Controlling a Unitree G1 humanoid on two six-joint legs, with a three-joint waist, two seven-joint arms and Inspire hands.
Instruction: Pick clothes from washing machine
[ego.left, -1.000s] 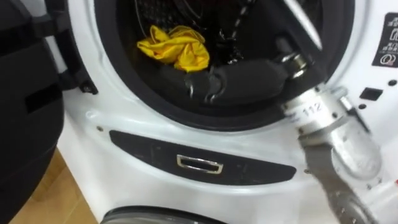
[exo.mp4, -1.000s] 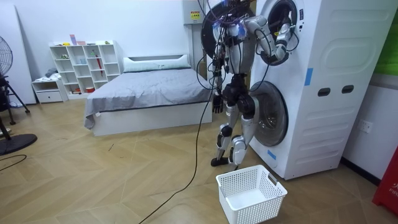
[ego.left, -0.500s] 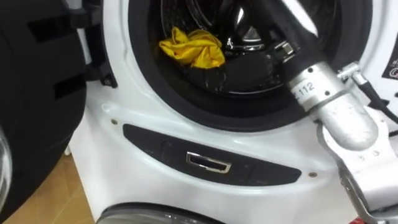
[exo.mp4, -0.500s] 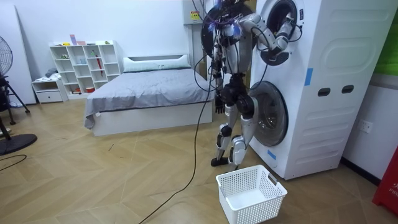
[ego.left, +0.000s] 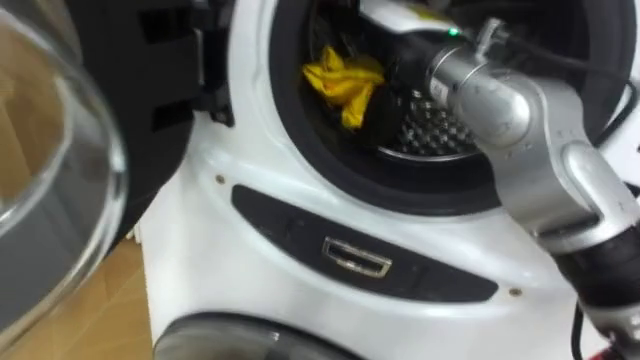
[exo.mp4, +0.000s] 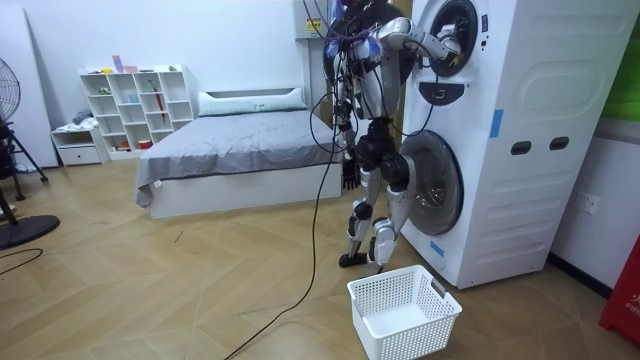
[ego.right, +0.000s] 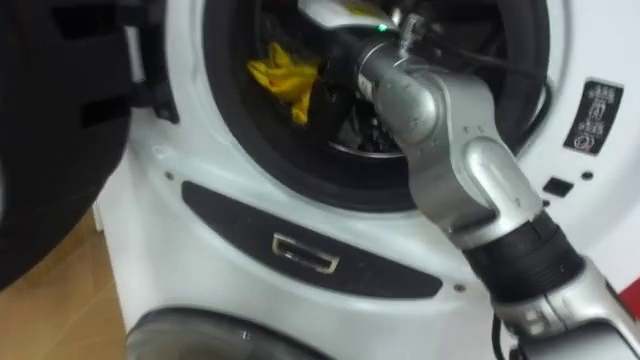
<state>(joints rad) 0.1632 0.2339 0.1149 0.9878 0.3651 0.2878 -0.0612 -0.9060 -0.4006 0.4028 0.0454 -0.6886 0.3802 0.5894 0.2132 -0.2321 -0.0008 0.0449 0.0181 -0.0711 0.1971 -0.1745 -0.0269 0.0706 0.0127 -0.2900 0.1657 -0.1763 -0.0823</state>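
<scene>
Overall: the robot stands upright on the wooden floor, close against the front of a tall white washing machine (ego.left: 200, 250), facing its upper opening.
Door (ego.left: 60, 150): dark-framed with a glass bowl, swung wide open to the left of the opening.
Drum (ego.left: 430, 130): perforated metal, seen through the round opening with its dark seal.
Yellow cloth (ego.left: 343, 80): crumpled, at the left of the opening, inside the drum and just behind the seal.
Right hand (ego.left: 400, 70): reached in through the opening at the end of the silver forearm, which enters from the lower right; the dark hand lies just right of the yellow cloth and close against it. Whether it grasps the cloth cannot be told.
Left hand (exo.mp4: 349, 175): hangs beside the hip on the side away from the machine; too small to tell whether released or clenched.
Dark panel (ego.left: 300, 225): a curved strip just below the opening, bearing a small metal catch (ego.left: 357, 257) at its middle.
Lower door (exo.mp4: 430, 195): round and closed, beneath the upper opening, level with the robot's legs.
Basket (exo.mp4: 385, 340): white, slatted, on the floor near the robot's feet, before the machine.
Bed (exo.mp4: 240, 150): grey-covered, far behind the robot.
</scene>
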